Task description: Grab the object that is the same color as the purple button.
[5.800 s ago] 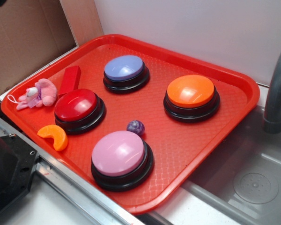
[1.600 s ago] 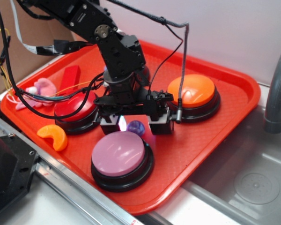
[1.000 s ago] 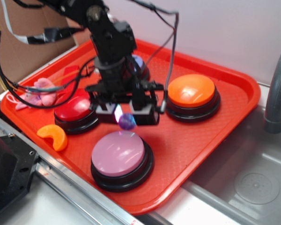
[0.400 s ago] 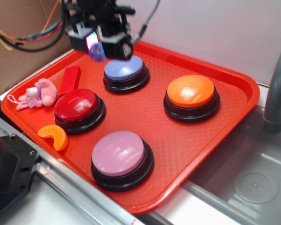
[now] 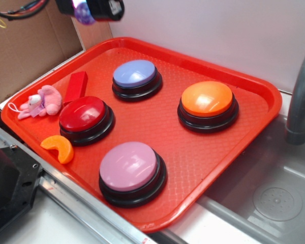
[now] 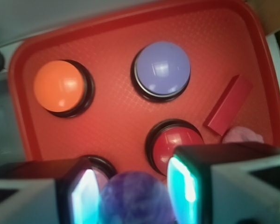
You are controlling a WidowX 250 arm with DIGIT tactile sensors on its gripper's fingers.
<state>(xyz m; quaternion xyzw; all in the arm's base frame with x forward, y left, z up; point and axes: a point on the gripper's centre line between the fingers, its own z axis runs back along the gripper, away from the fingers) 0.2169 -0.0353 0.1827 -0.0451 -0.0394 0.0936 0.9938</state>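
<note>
Your hand is closed on the purple ball, its 2 fingers pressing either side. The ball is round, so you'll see no long axis or pointing direction.

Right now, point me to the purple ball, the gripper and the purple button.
purple ball (image 6: 135, 196), wrist view, on its rounded front face.
gripper (image 5: 84, 9), exterior view, midway between its fingertips, shut on the ball.
purple button (image 5: 134, 73), exterior view, on the middle of its dome.
</note>
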